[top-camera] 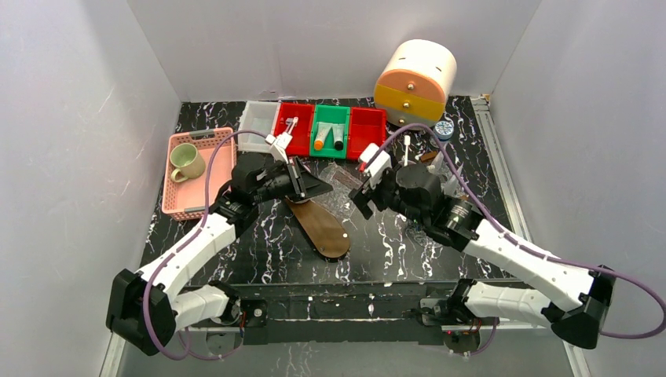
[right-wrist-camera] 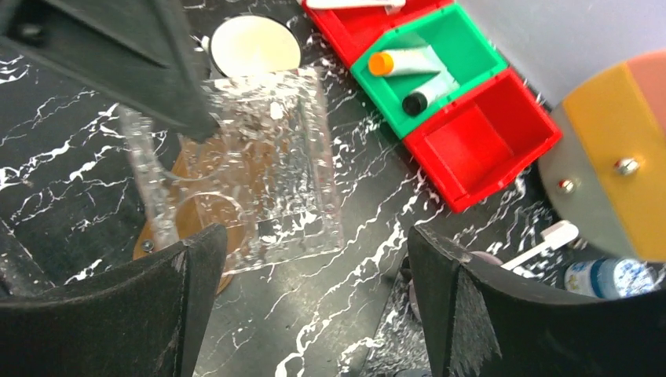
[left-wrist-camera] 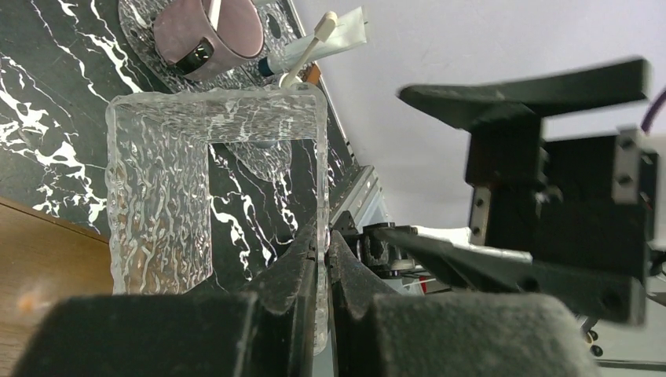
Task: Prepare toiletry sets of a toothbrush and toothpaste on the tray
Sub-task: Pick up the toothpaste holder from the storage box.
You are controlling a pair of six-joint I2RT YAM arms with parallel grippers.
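The tray [top-camera: 339, 187] is clear textured plastic and is held up in the air, partly over a brown oval board [top-camera: 322, 228]. My left gripper [top-camera: 312, 187] is shut on the tray's wall [left-wrist-camera: 318, 157]; in the left wrist view the jaws [left-wrist-camera: 322, 247] pinch its thin edge. My right gripper [top-camera: 363, 192] is open and empty, hovering above the bare table just right of the tray [right-wrist-camera: 267, 173]. A white toothbrush [top-camera: 290, 126] lies in a red bin. Two white tubes, orange cap [right-wrist-camera: 397, 61] and dark cap [right-wrist-camera: 428, 96], lie in the green bin [top-camera: 330, 132]. Another toothbrush [left-wrist-camera: 310, 51] and dark-capped tube [left-wrist-camera: 334, 39] lie by a mauve cup [left-wrist-camera: 208, 31].
An empty red bin [right-wrist-camera: 479, 141] and a white bin [top-camera: 257, 126] flank the row. A pink basket [top-camera: 196, 173] with a green cup stands left. An orange and yellow drum [top-camera: 416, 78] and a small blue jar [top-camera: 444, 129] stand back right.
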